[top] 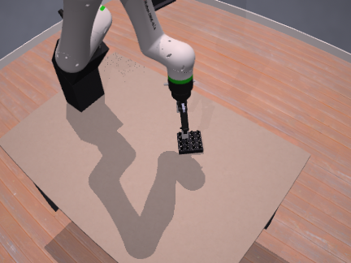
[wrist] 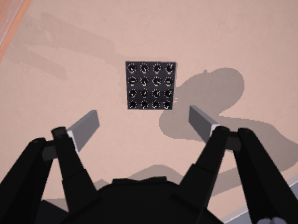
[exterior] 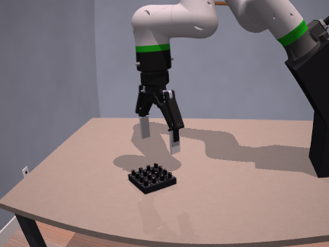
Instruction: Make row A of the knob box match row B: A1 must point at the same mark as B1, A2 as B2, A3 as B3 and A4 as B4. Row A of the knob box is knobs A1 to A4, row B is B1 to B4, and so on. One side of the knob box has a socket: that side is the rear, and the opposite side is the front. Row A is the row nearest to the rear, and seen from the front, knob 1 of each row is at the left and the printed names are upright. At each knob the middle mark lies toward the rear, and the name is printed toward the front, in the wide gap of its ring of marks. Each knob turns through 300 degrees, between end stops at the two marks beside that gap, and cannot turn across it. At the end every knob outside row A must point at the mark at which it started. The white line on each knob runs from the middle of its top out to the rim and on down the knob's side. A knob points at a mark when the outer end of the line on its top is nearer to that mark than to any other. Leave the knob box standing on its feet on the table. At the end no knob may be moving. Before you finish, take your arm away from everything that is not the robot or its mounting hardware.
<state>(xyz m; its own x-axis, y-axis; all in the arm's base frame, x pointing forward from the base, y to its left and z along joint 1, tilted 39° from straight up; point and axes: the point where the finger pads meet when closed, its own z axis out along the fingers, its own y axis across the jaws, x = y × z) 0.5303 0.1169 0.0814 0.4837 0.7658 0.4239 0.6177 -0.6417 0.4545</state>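
Above the knob box (exterior: 152, 179), which stood on the table (exterior: 236, 198), the gripper (exterior: 159, 138) hung fully open and empty; descent should centre squarely over one row-A knob before closing.

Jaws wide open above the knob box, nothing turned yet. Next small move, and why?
Probably lower straight toward the knob box and centre on one row A knob. The gripper hangs well above it with jaws fully open and empty, and the wrist view shows the box squared up ahead of the fingers. From here the knob lines are too small to read.
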